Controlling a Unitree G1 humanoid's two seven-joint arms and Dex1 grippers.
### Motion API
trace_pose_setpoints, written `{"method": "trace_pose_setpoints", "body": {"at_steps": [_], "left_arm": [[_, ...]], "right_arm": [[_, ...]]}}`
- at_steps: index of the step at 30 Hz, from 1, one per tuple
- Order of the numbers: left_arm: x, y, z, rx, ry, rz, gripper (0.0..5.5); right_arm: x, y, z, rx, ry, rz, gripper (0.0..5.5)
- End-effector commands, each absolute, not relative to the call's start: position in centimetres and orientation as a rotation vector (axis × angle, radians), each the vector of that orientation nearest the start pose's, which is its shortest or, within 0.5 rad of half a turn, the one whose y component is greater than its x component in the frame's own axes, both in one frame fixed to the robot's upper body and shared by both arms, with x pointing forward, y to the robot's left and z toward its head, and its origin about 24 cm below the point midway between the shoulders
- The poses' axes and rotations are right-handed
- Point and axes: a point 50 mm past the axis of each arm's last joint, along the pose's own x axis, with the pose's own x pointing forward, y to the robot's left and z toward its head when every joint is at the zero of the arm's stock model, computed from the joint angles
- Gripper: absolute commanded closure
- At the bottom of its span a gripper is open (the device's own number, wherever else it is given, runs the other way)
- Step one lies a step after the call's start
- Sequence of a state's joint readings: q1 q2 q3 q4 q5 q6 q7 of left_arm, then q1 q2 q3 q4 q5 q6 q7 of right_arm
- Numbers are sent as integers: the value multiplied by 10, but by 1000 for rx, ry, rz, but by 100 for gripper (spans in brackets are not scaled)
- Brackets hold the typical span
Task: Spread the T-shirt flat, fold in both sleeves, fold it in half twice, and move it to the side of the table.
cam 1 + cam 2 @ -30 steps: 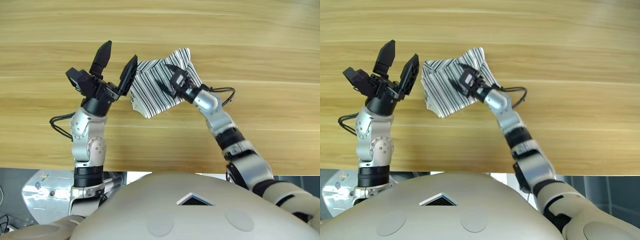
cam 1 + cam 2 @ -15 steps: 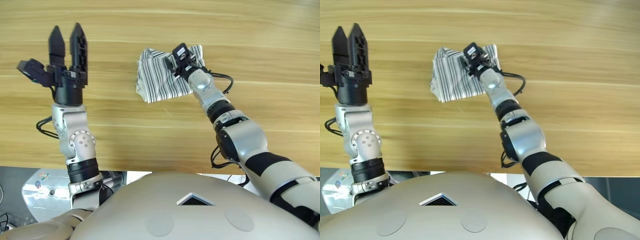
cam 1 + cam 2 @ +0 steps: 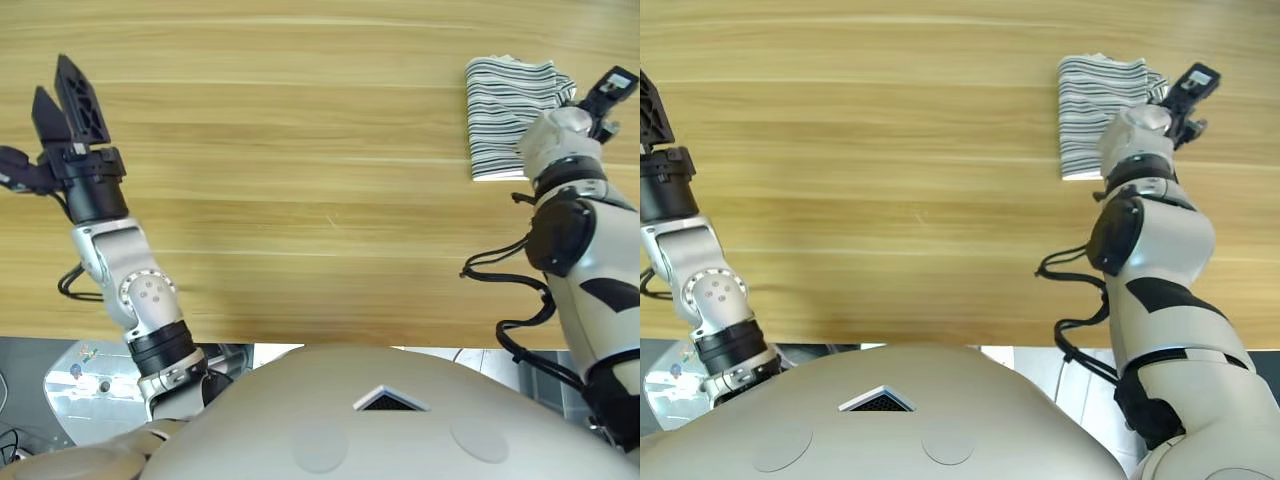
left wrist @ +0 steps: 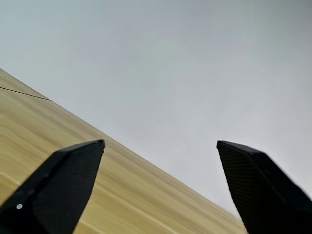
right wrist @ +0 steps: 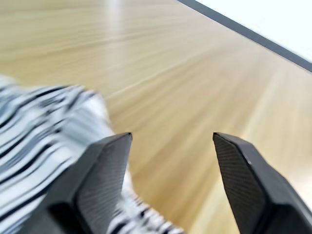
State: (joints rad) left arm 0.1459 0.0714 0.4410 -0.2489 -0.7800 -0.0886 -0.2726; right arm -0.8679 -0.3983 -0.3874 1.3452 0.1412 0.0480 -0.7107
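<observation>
Wood-grain table carries a black-and-white striped T-shirt, folded into a compact rectangle and lying toward 2 o'clock, close to the tabletop's right-hand side. The robot's right arm rises along the shirt's 3 o'clock edge, and its wrist overlaps the fabric's lower right corner as seen from the head camera. From the wrist camera, the right gripper has its two black fingers spread apart, with bare wood showing between them and nothing clamped. One finger sits over the edge of the striped cloth, though contact cannot be judged; the other hangs above plain tabletop. Well apart, at 9 o'clock, the left gripper stands on a raised forearm, its tips aimed toward 12 o'clock, parted and empty. Its wrist camera shows those tips framing the table's far edge against a pale grey wall.
</observation>
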Motion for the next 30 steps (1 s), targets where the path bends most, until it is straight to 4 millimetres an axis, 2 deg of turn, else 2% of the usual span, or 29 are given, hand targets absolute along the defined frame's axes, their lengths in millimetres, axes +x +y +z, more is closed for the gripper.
{"method": "trace_pose_setpoints", "body": {"at_steps": [1,5,7,8,10,11,13,16,18,19,21,23,26,28,30], "left_arm": [[178,273,90,-501,-457,236,122],[176,275,86,-493,-442,258,122],[175,272,84,-484,-435,248,122],[178,268,83,-460,-421,223,122],[194,251,82,-389,-370,141,122],[207,243,82,-315,-353,117,122],[237,231,87,-139,-364,149,122],[279,214,90,33,-346,201,122],[309,192,82,76,-285,151,122],[323,180,81,74,-259,123,122],[346,165,75,36,-182,123,122],[350,154,56,79,-82,122,122],[330,142,25,71,-48,45,122],[312,145,14,107,-73,51,122],[299,151,8,149,-90,74,122]], "right_arm": [[328,-321,54,102,473,-1187,242],[329,-329,59,68,440,-1150,242],[339,-332,82,17,290,-1104,242],[348,-330,101,-12,155,-1056,242],[368,-308,139,-77,-140,-884,242],[377,-286,153,-112,-260,-767,242],[389,-231,159,-167,-393,-495,242],[388,-154,129,-275,-398,-113,242],[381,-121,103,-313,-327,50,242],[378,-114,93,-288,-286,85,242],[374,-113,77,-169,-185,85,242],[367,-120,57,-97,-105,57,242],[346,-132,29,-106,-65,1,242],[325,-138,9,-125,-56,-11,242],[307,-145,1,-161,-87,-26,242]]}}
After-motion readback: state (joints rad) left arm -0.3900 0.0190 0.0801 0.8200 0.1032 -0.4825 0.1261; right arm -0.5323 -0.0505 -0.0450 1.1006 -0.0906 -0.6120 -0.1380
